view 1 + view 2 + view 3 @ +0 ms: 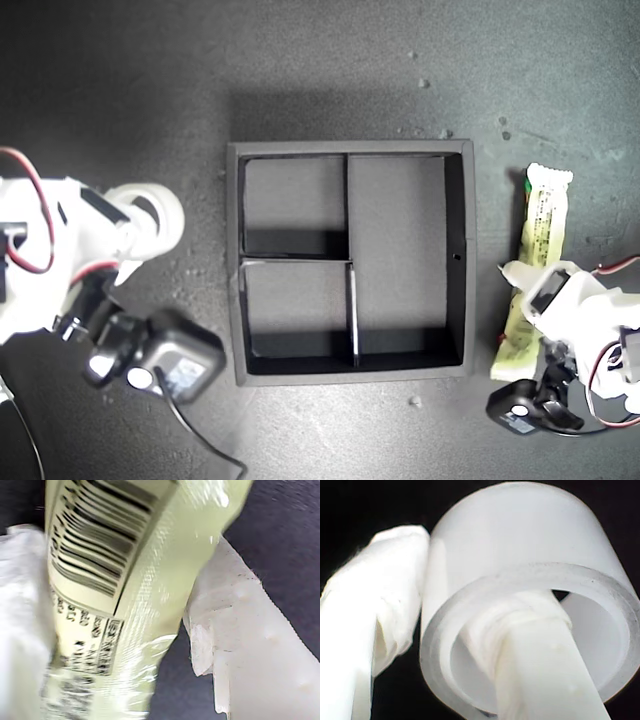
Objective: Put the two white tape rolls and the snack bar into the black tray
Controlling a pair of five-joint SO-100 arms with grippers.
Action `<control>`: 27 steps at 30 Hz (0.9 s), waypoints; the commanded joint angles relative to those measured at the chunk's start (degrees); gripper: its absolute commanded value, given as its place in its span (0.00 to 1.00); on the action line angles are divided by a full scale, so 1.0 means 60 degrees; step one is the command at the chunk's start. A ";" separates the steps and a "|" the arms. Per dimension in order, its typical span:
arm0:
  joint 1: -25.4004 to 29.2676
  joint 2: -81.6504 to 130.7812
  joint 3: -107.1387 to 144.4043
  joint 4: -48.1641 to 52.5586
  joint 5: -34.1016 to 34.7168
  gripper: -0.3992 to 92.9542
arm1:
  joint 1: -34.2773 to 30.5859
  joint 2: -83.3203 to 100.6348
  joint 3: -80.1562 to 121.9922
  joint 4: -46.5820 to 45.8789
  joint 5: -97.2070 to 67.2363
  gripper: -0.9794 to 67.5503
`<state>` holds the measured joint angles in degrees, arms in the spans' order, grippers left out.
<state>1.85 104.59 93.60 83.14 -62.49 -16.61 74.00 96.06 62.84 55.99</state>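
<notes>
My first claw [530, 290] sat at the exterior view's right, closed around the snack bar [538, 250], which lay on the dark table [330, 80] just beside the black tray [465, 250] and outside its wall; the first wrist view showed the barcoded wrapper [130, 580] pressed between the white fingers [235, 630]. My second claw [135, 225], at the exterior view's left, held a white tape roll [160, 215] with one finger [540, 650] through its hole and the other against its outer wall, well apart from the tray. I could see only this one roll; all three tray compartments looked empty. As I judged it, the slick wrapper could slide or buckle in a grip taken near its middle, leaving the long bar to droop and catch on the tray wall. The roll, pinched through a thin wall, might pivot on the finger and drop off short of a small compartment.
</notes>
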 commanded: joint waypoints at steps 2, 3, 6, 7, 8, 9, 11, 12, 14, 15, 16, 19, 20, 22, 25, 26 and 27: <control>0.0073 -0.1187 -0.1904 0.0132 0.0293 0.00 | -0.0264 -0.0044 -0.0044 0.0103 -0.1040 0.07; 0.0103 -0.1567 -0.2329 0.0220 0.0366 0.00 | -0.0352 -0.0029 -0.0234 0.0439 -0.1040 0.05; 0.0132 -0.2695 -0.3604 0.0659 0.0527 0.00 | -0.0630 0.0103 -0.1069 0.1553 -0.1055 0.03; 0.0132 -0.3018 -0.3984 0.0806 0.0571 0.00 | -0.0703 0.0103 -0.1479 0.1963 -0.1113 0.03; 0.0132 -0.3281 -0.4351 0.0967 0.0601 0.00 | -0.0776 0.0103 -0.1948 0.2388 -0.1201 0.03; 0.0132 -0.3516 -0.4688 0.1099 0.0615 0.00 | -0.0835 0.0103 -0.2461 0.2871 -0.1274 0.03; 0.0146 -0.3984 -0.5493 0.1465 0.0674 0.00 | -0.0937 0.0088 -0.3560 0.3867 -0.1436 0.02; 0.0146 -0.4204 -0.5874 0.1655 0.0703 0.00 | -0.0967 0.0044 -0.4233 0.4336 -0.1509 0.02; 0.0146 -0.4658 -0.6650 0.2007 0.0776 0.00 | -0.1025 -0.0015 -0.5610 0.5098 -0.1685 0.02; 0.0161 -0.4951 -0.7134 0.2212 0.0820 0.00 | -0.1025 -0.0029 -0.6211 0.5303 -0.1802 0.02; 0.0161 -0.5303 -0.7720 0.2461 0.0850 0.00 | -0.1011 -0.0044 -0.6797 0.5376 -0.1934 0.02; 0.0176 -0.6899 -1.0444 0.3574 0.0967 0.00 | -0.0776 -0.0425 -0.8540 0.5376 -0.2402 0.02; 0.0176 -0.7251 -1.0957 0.3618 0.0996 0.01 | -0.0645 -0.0732 -0.9214 0.5376 -0.2578 0.02; 0.0117 -0.7632 -1.1294 0.3618 0.0981 0.01 | -0.0366 -0.1582 -1.0708 0.5332 -0.2930 0.02; 0.0015 -0.8057 -1.1323 0.3618 0.0938 0.01 | 0.0059 -0.2754 -1.2642 0.5215 -0.3354 0.02; 0.0000 -0.8232 -1.1396 0.3618 0.0938 0.01 | 0.0161 -0.2798 -1.2627 0.4966 -0.3413 0.02; -0.0015 -0.8364 -1.1440 0.3618 0.0938 0.01 | 0.0264 -0.2798 -1.2539 0.4717 -0.3442 0.02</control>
<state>2.37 54.84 28.65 103.80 -56.87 -16.79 57.48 26.46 93.87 37.18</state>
